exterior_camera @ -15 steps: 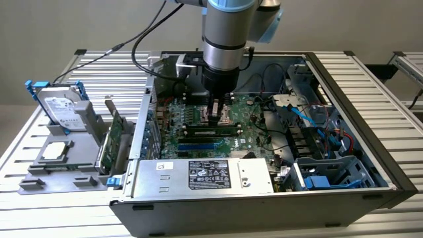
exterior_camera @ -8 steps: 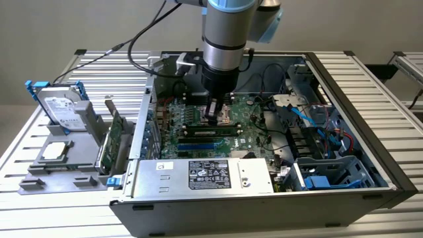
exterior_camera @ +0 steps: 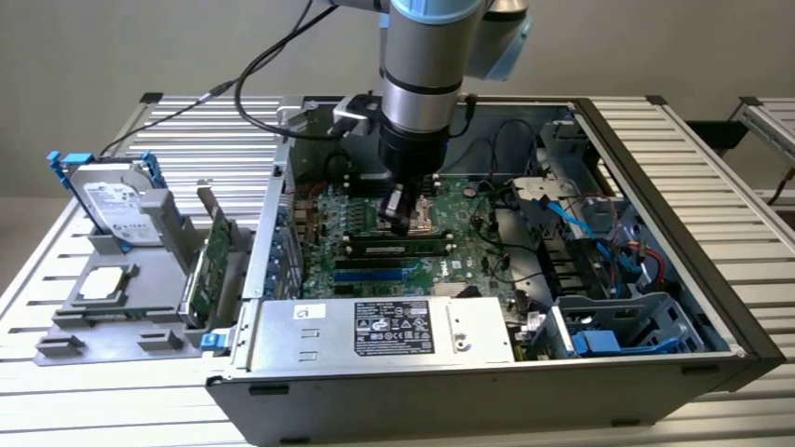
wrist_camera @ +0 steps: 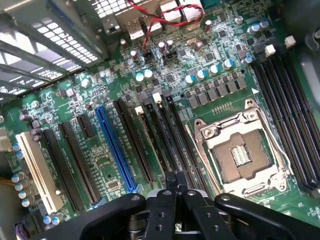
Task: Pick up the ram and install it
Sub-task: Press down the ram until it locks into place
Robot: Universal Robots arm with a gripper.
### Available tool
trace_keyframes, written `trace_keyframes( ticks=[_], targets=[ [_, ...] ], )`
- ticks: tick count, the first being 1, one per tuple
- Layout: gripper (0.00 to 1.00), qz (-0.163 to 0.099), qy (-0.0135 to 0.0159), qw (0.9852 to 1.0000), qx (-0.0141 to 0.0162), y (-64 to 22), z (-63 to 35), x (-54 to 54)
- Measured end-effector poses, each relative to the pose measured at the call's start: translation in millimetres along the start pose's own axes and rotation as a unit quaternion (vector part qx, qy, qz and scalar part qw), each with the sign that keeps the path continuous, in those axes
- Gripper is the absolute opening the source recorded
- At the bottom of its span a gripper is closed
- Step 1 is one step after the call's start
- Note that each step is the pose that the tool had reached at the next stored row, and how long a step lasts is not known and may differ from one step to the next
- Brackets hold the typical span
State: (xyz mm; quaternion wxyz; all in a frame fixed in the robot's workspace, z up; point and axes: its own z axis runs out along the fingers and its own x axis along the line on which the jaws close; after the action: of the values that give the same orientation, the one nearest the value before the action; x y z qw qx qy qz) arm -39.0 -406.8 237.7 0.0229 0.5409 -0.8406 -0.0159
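My gripper point(wrist_camera: 176, 184) hangs over the motherboard point(wrist_camera: 200, 85), fingers pressed together, holding nothing. Just below my fingertips the ram point(exterior_camera: 400, 248) lies flat in its slot. Judgement: installation looks done or nearly; full latching not verifiable.

Looking like a robotics lab bench: an opened PC case point(exterior_camera: 497, 307) is sitting on a slatted aluminium desk point(exterior_camera: 695, 158), hard drive point(exterior_camera: 114, 200) standing in a fixture.
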Motion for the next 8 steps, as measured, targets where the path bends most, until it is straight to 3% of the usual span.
trace_keyframes(
  ticks=[8],
  targets=[
    [0.11,0.057,-0.0026,0.9984,-0.001,0.0,0.0,0.0]
  ],
)
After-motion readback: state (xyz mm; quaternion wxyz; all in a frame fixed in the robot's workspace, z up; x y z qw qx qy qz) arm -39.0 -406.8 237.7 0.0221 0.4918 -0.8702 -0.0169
